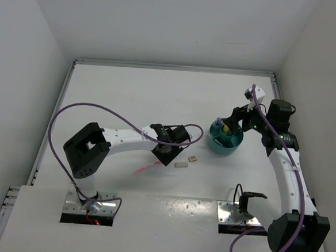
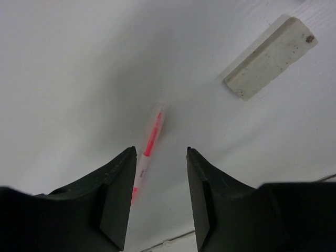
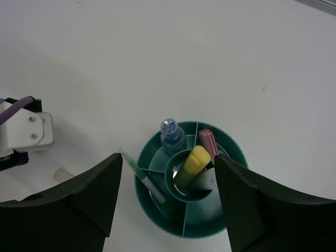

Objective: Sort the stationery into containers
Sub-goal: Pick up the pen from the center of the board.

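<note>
A thin pink pen [image 2: 149, 149] lies on the white table, also in the top view [image 1: 145, 169]. My left gripper [image 2: 161, 151] is open just above it, the pen running next to the left finger [image 2: 118, 184]. A whitish block [image 2: 271, 57] lies up right; two small blocks [image 1: 181, 165] [image 1: 193, 159] show in the top view. The teal cup [image 3: 157, 152] with dividers holds a yellow highlighter [image 3: 192, 164], a blue-capped marker [image 3: 170, 134], a pink stick [image 3: 208, 140] and a green stick [image 3: 143, 176]. My right gripper [image 3: 169, 157] is open and empty above the cup [image 1: 225, 144].
White walls enclose the table on the left, back and right. The left arm's purple cable [image 1: 100, 107] arches over the left side of the table. The two arm bases [image 1: 91, 205] [image 1: 239, 214] sit at the near edge.
</note>
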{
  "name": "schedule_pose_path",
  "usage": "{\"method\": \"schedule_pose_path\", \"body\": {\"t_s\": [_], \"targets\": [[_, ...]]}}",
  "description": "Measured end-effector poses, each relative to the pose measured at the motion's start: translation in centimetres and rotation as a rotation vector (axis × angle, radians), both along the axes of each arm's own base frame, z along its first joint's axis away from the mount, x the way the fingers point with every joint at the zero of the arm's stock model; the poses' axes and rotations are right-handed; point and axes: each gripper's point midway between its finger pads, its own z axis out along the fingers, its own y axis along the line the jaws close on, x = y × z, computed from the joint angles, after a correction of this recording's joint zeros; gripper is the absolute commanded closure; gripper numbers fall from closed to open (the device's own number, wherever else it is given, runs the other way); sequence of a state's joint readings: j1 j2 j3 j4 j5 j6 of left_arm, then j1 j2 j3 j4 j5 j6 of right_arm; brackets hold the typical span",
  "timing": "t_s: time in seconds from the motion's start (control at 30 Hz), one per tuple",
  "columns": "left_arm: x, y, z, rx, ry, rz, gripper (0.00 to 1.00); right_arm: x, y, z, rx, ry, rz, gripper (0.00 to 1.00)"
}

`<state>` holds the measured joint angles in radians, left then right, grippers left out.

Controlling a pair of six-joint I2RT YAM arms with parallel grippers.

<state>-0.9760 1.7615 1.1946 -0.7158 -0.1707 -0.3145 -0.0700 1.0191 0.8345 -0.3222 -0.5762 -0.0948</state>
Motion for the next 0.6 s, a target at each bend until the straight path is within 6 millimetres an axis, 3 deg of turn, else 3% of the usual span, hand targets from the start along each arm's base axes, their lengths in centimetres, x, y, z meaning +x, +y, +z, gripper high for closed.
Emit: {"method": "schedule_pose_path", "body": {"t_s": [0.27,0.6], "targets": [[-0.6,0.0,-1.7,-0.008,0.032,-0.025,0.52,0.0,0.0,0.0,-0.001,0.0,-0.001,0.29],[0.3,0.1,-2.8,-0.013,0.047,-0.011,0.56,0.0,-0.1,0.0,-0.004,0.001,-0.007,0.29]]}}
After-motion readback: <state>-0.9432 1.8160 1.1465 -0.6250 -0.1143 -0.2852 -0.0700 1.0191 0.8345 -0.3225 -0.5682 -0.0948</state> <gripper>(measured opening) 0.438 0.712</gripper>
